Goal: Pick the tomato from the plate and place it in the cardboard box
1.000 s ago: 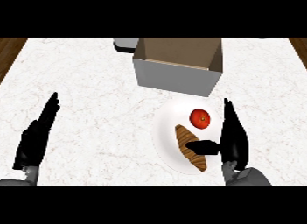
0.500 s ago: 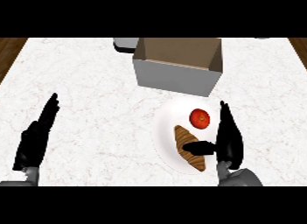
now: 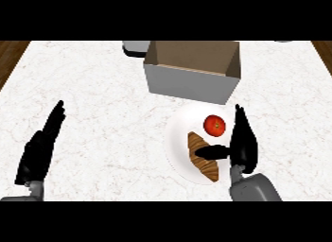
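A red tomato [image 3: 214, 125] lies on the far part of a white plate [image 3: 181, 142], with a brown croissant [image 3: 202, 162] beside it on the near part. My right hand [image 3: 241, 140] hovers over the plate's right edge, fingers straight and pointing away, thumb stretched left over the croissant; it is open and just right of the tomato, holding nothing. The open cardboard box [image 3: 193, 70] stands just beyond the plate. My left hand [image 3: 41, 146] rests open at the lower left, fingers up.
A grey and black object [image 3: 135, 47] sits behind the box's left corner. Dark wood floor [image 3: 1, 61] shows past the white marble counter's [image 3: 91, 104] left and right edges.
My right hand has slid left and a little farther away, over the plate's right edge, closing on the tomato. The left hand, tomato and box have stayed put.
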`<state>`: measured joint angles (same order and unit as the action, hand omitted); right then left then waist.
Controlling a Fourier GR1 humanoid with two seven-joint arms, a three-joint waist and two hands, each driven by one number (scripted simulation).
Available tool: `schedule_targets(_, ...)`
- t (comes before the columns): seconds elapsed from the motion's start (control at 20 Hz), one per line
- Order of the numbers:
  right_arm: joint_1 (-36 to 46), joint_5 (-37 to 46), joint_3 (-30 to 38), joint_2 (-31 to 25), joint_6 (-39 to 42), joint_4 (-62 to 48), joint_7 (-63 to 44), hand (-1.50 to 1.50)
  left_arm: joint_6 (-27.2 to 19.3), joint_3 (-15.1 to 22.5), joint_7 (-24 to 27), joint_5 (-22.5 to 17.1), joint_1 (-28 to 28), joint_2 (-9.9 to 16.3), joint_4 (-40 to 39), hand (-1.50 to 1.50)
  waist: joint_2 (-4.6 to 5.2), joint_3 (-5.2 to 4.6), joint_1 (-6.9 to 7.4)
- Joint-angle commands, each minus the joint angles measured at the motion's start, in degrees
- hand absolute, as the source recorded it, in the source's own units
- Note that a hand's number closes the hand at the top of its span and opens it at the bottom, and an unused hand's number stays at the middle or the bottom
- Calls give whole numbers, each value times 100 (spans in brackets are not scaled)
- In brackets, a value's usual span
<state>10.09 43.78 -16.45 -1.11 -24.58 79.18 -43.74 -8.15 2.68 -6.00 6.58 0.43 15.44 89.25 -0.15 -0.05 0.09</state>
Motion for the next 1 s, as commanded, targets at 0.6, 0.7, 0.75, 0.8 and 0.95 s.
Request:
schedule_targets(0.6, 301, -326, 277, 42, -94, -1230, 733, -150, 292, -130, -229, 372, 428, -388, 656, 0, 13, 7, 22)
schedule_targets(0.7, 566, -590, 77, 110, -385, -1320, 633, -150, 511, -483, 39, 231, 107, -252, 67, 0, 17, 6, 15)
schedule_targets(0.75, 496, -720, 44, 111, -568, -1551, 956, 150, 255, -308, 3, 480, -214, -492, -253, 0, 19, 7, 6)
schedule_targets(0.8, 678, -620, -83, 110, -368, -1349, 528, 150, 499, -530, 83, 229, 285, -259, 316, 0, 14, 6, 24)
schedule_targets(0.95, 450, 142, -23, -39, -503, -1067, 321, 150, 351, -452, 192, 364, -67, -478, -221, 0, 13, 4, -14)
